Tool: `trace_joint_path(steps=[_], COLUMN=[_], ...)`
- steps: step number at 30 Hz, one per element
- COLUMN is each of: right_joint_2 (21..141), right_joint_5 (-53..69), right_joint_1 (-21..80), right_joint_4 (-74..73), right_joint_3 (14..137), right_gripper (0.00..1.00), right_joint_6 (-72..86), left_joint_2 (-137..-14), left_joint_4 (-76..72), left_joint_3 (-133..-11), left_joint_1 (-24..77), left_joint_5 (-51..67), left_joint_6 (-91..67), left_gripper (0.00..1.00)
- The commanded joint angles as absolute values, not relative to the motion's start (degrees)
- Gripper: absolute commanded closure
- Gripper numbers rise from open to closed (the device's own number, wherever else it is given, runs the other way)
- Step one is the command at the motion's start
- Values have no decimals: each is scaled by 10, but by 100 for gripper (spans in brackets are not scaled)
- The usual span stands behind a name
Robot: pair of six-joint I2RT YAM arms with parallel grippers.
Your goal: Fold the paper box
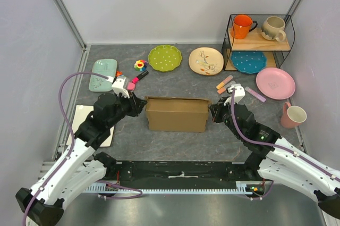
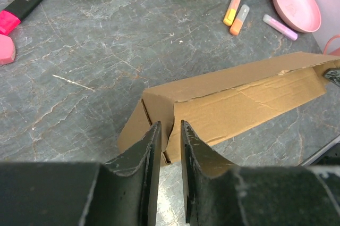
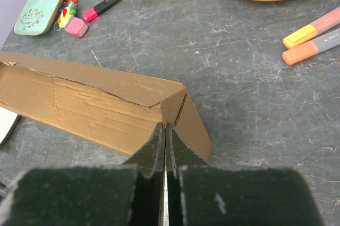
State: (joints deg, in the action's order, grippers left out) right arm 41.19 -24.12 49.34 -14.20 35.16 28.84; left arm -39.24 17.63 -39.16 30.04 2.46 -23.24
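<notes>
Right wrist and top external show right hand [image 3: 163, 126] seemingly pinching paper box [image 3: 95, 103].

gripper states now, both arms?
Left gripper: slightly open around the paper box, end wall.
Right gripper: closed on the paper box, opposite end.

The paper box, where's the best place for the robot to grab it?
Pinch its short end walls, one claw from each side. The paper box lies lengthwise, left to right, and those walls stand up thin enough to straddle. The left claw sits at the left end, the right claw at the right end.
</notes>
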Motion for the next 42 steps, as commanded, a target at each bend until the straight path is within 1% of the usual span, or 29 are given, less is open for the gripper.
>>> trace_joint_path(steps=[1,4,8,12,15,17,20,22,25,26,27,38,41,42], right_joint_2=[420,418,416,416,415,414,414,414,414,413,413,407,404,403], right_joint_5=[-222,-221,-221,-218,-217,-217,-215,-215,-215,-216,-215,-213,-213,-212], right_joint_1=[495,495,495,495,496,496,495,496,496,496,496,496,496,496], right_joint_4=[-208,-209,-210,-211,-211,-211,-211,-211,-211,-212,-211,-207,-209,-208], right_joint_3=[336,335,332,329,328,328,328,327,325,325,325,323,326,328], right_gripper=[100,100,100,100,100,100,100,100,100,100,100,100,96,93], right_joint_6=[293,294,295,297,298,298,298,297,299,299,299,301,300,300], left_joint_2=[-412,-424,-431,-432,-431,-432,-432,-432,-434,-433,-433,-407,-402,-401], left_joint_4=[164,158,149,149,149,149,149,149,148,147,144,126,142,145], left_joint_3=[-417,-420,-425,-430,-432,-432,-432,-433,-429,-425,-423,-323,-305,-300], left_joint_1=[301,301,301,301,301,301,301,301,301,301,301,302,303,303], left_joint_5=[18,18,20,22,23,22,21,22,23,24,26,40,18,18], left_joint_6=[-205,-199,-199,-198,-198,-196,-194,-193,-191,-191,-191,-234,-238,-243], left_gripper=[73,75,83,82,78,77,77,78,88,95,98,98,98,98])
